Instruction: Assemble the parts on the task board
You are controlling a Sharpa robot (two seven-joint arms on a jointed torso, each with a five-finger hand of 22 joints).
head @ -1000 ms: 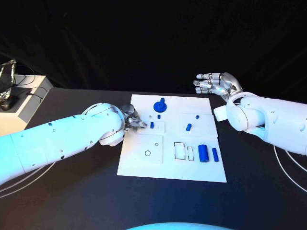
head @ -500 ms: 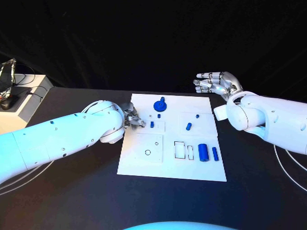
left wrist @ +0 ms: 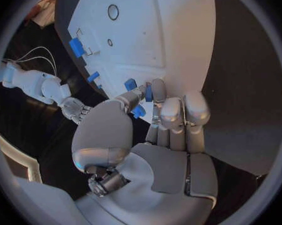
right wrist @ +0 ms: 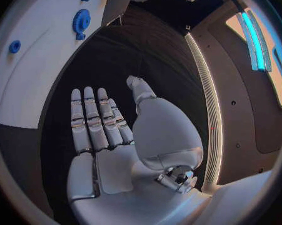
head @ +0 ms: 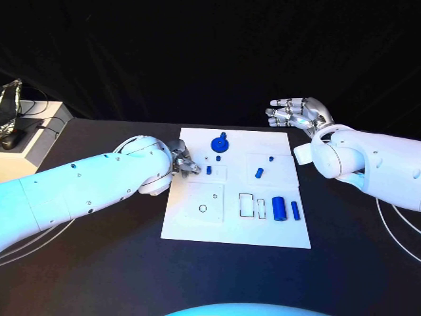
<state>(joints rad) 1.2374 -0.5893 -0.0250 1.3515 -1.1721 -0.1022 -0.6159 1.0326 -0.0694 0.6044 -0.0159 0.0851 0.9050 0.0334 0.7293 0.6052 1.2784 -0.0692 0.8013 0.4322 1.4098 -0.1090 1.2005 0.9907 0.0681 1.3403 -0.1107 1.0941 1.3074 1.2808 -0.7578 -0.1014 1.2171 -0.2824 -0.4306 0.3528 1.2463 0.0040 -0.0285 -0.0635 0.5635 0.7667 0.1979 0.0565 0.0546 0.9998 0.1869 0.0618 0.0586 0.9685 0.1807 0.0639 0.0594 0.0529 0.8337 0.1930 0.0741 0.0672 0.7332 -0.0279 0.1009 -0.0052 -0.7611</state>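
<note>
Reaching in from the board's left edge, your left hand (head: 182, 162) sits low over the white board (head: 197, 217), its fingers (left wrist: 171, 110) drawn together with thumb and fingertips closed on a small blue peg (left wrist: 148, 92). Two more blue pieces show in the left wrist view: one just beyond the thumb tip (left wrist: 130, 84) and one tucked under the thumb (left wrist: 138, 111); whether either touches the fingers, you cannot tell. Farther out from those fingers a short blue part (head: 259, 174) lies on the board, and past it a blue cylinder (head: 279, 209) and a thin blue bar (head: 294, 210) lie side by side beside two rectangular slots (head: 246, 207). A blue gear (head: 219, 144) stands at the board's far end, near the left fingers. Your right hand (head: 298, 114) hangs well apart from every part, off the board's far corner above the black surface (head: 97, 263), fingers straight, side by side and holding nothing. A pale box (head: 25, 141) with cables sits at the surface's edge behind your left arm.
</note>
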